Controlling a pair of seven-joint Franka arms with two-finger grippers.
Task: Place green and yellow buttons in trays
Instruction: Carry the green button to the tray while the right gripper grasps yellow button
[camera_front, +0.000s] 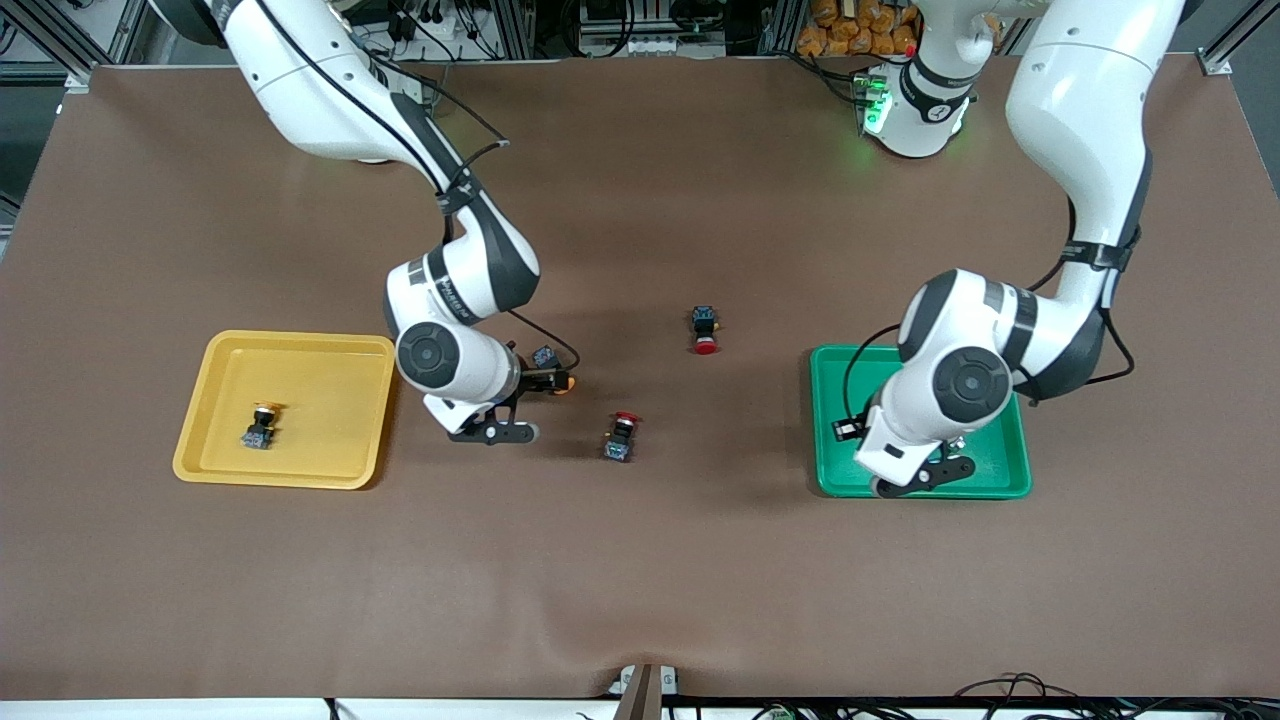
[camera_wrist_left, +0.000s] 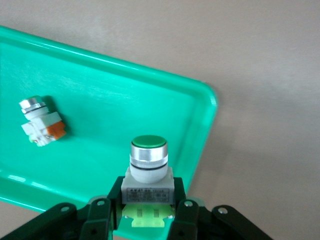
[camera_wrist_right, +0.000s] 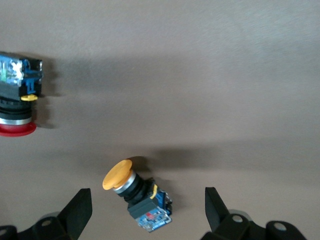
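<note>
My left gripper (camera_wrist_left: 148, 207) is shut on a pale-bodied green button (camera_wrist_left: 148, 167) and holds it upright over the green tray (camera_wrist_left: 100, 85), close to one corner. A second green button (camera_wrist_left: 42, 125) lies on its side in that tray. In the front view the left gripper (camera_front: 850, 428) is over the green tray (camera_front: 835, 485). My right gripper (camera_wrist_right: 147, 210) is open and low over the table, with a yellow-capped button (camera_wrist_right: 137, 197) lying between its fingers (camera_wrist_right: 80, 212), untouched. It shows in the front view (camera_front: 550, 362) beside the yellow tray (camera_front: 330, 400), which holds another yellow button (camera_front: 262, 425).
Two red-capped switches lie on the brown table between the trays: one (camera_front: 706, 330) mid-table, one (camera_front: 621, 437) nearer the front camera, close to my right gripper (camera_front: 545, 378). A red-capped switch also shows in the right wrist view (camera_wrist_right: 17, 100).
</note>
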